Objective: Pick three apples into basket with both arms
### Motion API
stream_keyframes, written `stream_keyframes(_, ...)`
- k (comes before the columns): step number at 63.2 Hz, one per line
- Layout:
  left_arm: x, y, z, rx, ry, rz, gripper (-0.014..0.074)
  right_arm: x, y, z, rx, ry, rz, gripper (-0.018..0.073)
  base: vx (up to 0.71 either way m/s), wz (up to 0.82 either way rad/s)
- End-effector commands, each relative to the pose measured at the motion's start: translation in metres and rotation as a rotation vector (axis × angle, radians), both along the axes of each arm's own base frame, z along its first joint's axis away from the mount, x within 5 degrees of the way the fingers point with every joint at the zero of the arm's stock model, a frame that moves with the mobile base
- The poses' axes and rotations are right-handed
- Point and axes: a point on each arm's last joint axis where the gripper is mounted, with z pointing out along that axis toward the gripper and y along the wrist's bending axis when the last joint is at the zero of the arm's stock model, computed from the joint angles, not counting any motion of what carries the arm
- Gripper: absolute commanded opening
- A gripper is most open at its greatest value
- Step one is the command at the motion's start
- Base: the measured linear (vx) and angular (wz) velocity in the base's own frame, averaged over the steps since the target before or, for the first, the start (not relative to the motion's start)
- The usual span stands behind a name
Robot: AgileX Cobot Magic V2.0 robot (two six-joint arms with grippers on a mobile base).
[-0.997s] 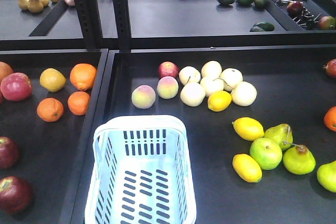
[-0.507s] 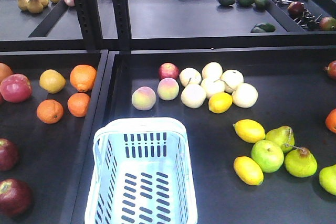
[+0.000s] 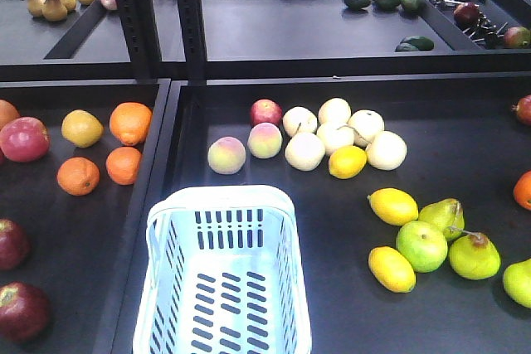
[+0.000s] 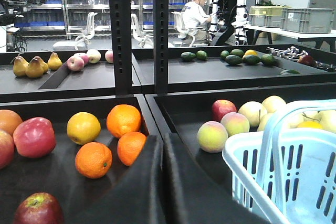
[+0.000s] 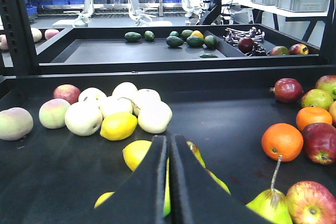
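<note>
The pale blue basket stands empty at the front of the middle tray. Two dark red apples lie in the left tray, left of the basket. In the left wrist view one of these apples sits at the bottom left, and the basket is at the right. My left gripper is shut and empty, above the divider between the trays. My right gripper is shut and empty, over the lemons and green pears. Neither arm shows in the front view.
A raised divider separates the left tray from the middle one. Oranges and a pinkish-red apple lie behind the dark apples. Peaches, pale fruits and lemons sit behind the basket, with green pears to its right. Black uprights stand at the back.
The whole front view has shifted by a few pixels. No fruit or basket has moved relative to the trays.
</note>
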Motion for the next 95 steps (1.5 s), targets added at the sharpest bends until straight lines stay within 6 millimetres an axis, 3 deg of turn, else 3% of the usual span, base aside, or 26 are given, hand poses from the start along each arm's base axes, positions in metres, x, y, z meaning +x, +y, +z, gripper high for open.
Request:
stream_keyframes(1, -0.001, 0.000, 0.006, -0.019, -0.080, -0.003, -0.0006, 0.000, 0.000, 0.002, -0.009, -0.071, 0.001, -0.0009, 0.00, 0.00)
stream_keyframes(35, -0.003, 0.000, 0.017, -0.039, -0.159, -0.004, -0.0006, 0.000, 0.000, 0.002, -0.009, -0.071, 0.001, -0.0009, 0.00, 0.00)
stream_keyframes(43, -0.009, 0.001, 0.048, -0.081, -0.239, -0.007, -0.0006, 0.000, 0.000, 0.002, -0.009, -0.071, 0.001, -0.0009, 0.00, 0.00)
stream_keyframes(53, -0.015, 0.002, 0.106, -0.087, -0.241, -0.012, -0.0006, 0.000, 0.000, 0.002, -0.009, -0.071, 0.001, -0.0009, 0.00, 0.00)
stream_keyframes(68, 0.007, -0.003, 0.174, -0.016, 0.087, -0.020, -0.0006, 0.000, 0.000, 0.002, -0.009, -0.071, 0.001, -0.0009, 0.00, 0.00)
stream_keyframes(79, 0.032, -0.007, 0.195, 0.156, 0.307, -0.047, -0.0006, 0.000, 0.000, 0.002, -0.009, -0.071, 0.001, -0.0009, 0.00, 0.00)
stream_keyframes(95, 0.049, -0.010, 0.191, 0.184, 0.408, -0.058, 0.0005, 0.000, 0.000, 0.002, -0.009, -0.071, 0.001, -0.0009, 0.00, 0.00)
